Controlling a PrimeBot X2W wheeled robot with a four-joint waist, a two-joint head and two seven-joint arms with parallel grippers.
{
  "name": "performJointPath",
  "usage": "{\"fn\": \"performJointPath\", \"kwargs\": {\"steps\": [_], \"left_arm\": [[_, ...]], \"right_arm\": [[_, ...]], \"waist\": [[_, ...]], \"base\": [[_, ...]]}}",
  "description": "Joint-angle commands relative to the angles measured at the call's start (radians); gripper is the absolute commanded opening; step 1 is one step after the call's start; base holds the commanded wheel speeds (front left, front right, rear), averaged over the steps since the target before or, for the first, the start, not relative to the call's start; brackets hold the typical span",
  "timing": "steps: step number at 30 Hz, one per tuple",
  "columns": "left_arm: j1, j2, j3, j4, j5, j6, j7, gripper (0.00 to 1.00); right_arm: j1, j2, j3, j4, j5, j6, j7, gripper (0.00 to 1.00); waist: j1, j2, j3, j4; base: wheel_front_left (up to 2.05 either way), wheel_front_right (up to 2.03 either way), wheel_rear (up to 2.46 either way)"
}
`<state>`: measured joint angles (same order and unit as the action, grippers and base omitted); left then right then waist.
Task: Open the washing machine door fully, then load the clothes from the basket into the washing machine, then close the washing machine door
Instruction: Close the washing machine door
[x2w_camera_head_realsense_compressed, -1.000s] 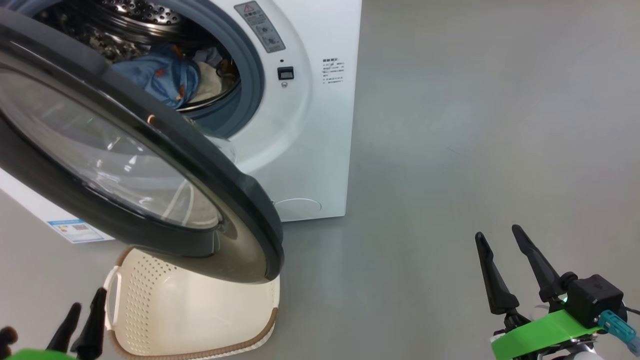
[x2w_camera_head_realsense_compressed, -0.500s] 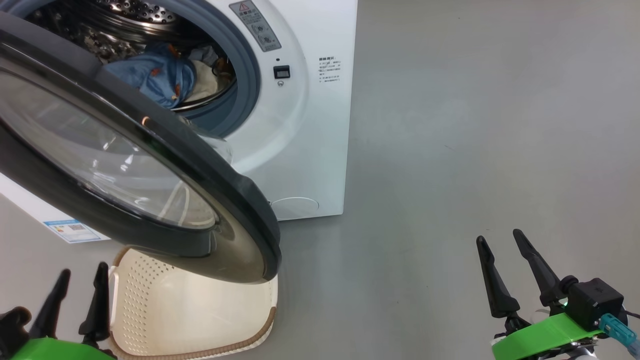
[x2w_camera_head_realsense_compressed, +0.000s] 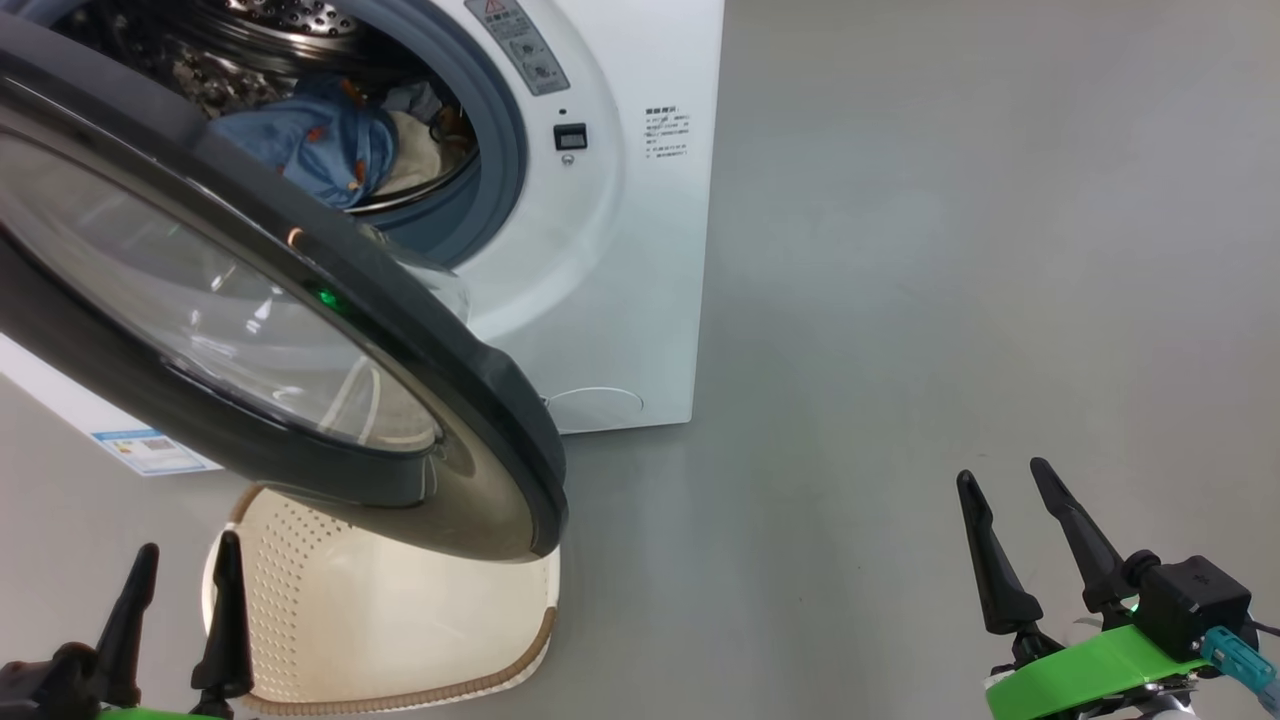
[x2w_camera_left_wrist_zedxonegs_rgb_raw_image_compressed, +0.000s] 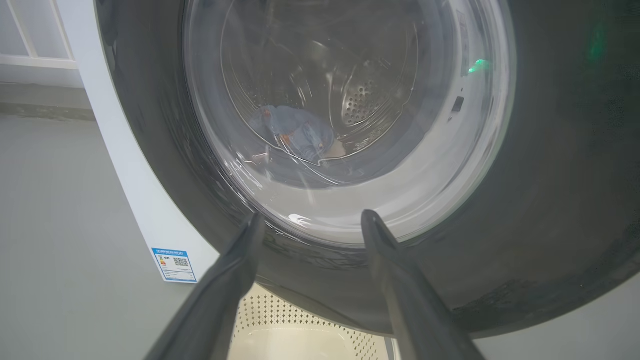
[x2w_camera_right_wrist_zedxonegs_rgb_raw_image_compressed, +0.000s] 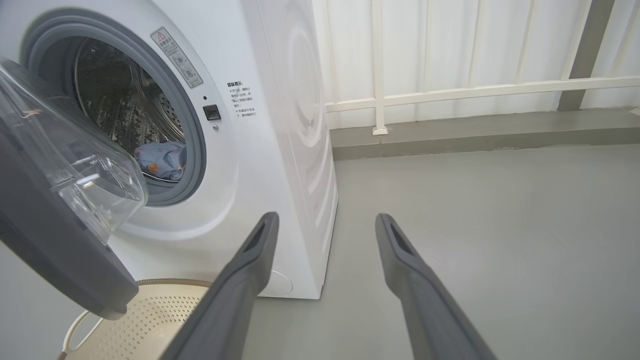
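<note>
Aim spread left gripper (x2w_camera_left_wrist_zedxonegs_rgb_raw_image_compressed: 314, 216) at washing machine door (x2w_camera_head_realsense_compressed: 470, 400) for closing push, with clothes (x2w_camera_head_realsense_compressed: 310, 150) already inside washing machine (x2w_camera_head_realsense_compressed: 640, 250). Park spread right gripper (x2w_camera_head_realsense_compressed: 1002, 470) aside, clear of door swing.

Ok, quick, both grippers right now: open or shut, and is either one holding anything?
Left gripper: open, holding nothing.
Right gripper: open, holding nothing.

Everything is lit brightly and evenly by soft diffuse light. Pale glare and a green glint are caught on the door (x2w_camera_head_realsense_compressed: 250, 310) glass. A faint shadow is cast on the floor (x2w_camera_head_realsense_compressed: 950, 250) beside the washer (x2w_camera_head_realsense_compressed: 620, 300). Wrist-view edges are bowed.
</note>
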<state>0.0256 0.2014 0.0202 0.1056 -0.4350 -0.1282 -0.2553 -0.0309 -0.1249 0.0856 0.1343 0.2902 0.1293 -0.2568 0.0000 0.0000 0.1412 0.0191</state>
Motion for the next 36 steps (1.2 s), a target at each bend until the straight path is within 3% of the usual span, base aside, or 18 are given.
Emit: {"fn": "performJointPath", "kwargs": {"steps": [1,18,19,20,21,27,36], "left_arm": [[-0.011,0.018,0.044,-0.02,0.012,-0.002,-0.006,1.0],[-0.023,-0.013,0.044,0.009,-0.009,-0.002,-0.006,1.0],[-0.024,-0.016,0.044,0.009,-0.013,-0.002,-0.006,1.0],[-0.024,-0.018,0.043,0.009,-0.015,-0.002,-0.006,1.0],[-0.023,-0.02,0.04,0.008,-0.017,-0.002,-0.006,1.0],[-0.013,-0.037,0.037,0.003,-0.021,-0.002,-0.006,1.0],[-0.001,-0.048,0.024,-0.035,-0.017,-0.002,-0.006,1.0]], "right_arm": [[-0.022,-0.004,0.021,-0.021,-0.016,0.001,-0.005,1.0],[-0.036,-0.006,0.022,-0.014,-0.003,0.001,-0.005,1.0],[-0.039,-0.004,0.023,-0.011,0.005,0.001,-0.005,0.76],[-0.043,-0.001,0.024,-0.008,0.013,0.001,-0.005,0.27],[-0.048,0.001,0.025,-0.005,0.022,0.001,-0.005,0.0],[-0.124,0.021,0.053,-0.043,0.066,0.001,-0.005,0.0],[-0.305,0.025,0.228,-0.272,0.089,0.001,-0.005,0.0]], "waist": [[0.0,0.0,0.002,0.003],[0.0,0.0,0.01,0.031],[0.0,0.0,0.011,0.036],[0.0,0.0,0.011,0.041],[0.0,0.0,0.011,0.047],[0.0,0.0,0.0,0.091],[0.0,0.0,-0.035,0.18]], "base": [[0.0,0.0,0.0],[0.0,0.0,0.0],[0.0,0.0,0.0],[0.0,0.0,0.0],[0.0,0.0,0.0],[0.0,0.0,0.0],[0.0,0.0,0.0]]}}
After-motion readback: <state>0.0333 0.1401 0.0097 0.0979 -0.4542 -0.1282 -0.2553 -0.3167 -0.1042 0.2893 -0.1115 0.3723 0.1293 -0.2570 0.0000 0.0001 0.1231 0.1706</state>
